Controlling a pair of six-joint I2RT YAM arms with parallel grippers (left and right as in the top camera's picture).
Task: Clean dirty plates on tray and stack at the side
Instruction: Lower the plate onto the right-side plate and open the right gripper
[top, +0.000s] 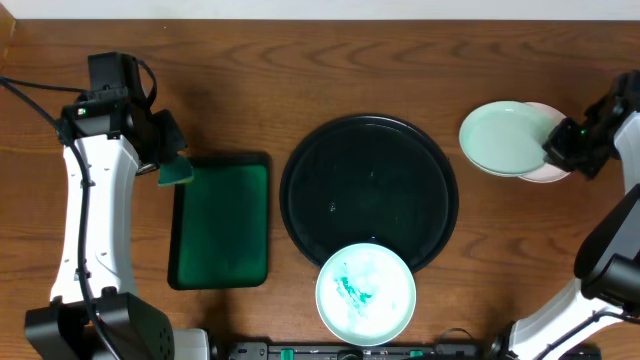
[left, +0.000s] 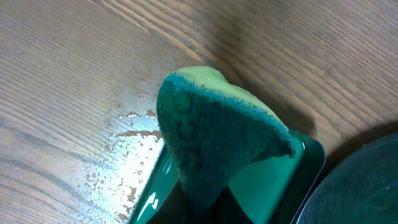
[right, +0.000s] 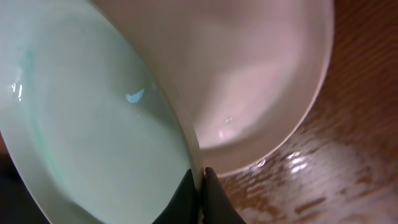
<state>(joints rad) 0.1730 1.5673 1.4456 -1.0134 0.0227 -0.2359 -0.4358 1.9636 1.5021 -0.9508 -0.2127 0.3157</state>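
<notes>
Item: we are pinching a clean-looking mint plate (right: 93, 124) by its rim in the right jaws, tilted onto the pale plate (right: 249, 81) just beyond them for stacking, and clenching the sponge (left: 217, 137) in the left jaws, ready for the smeared plate (top: 365, 292) sitting well apart from both on the black tray's (top: 370, 170) rim.

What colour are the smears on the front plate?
Teal-green smears on the white plate; overhead view shows them best.
</notes>
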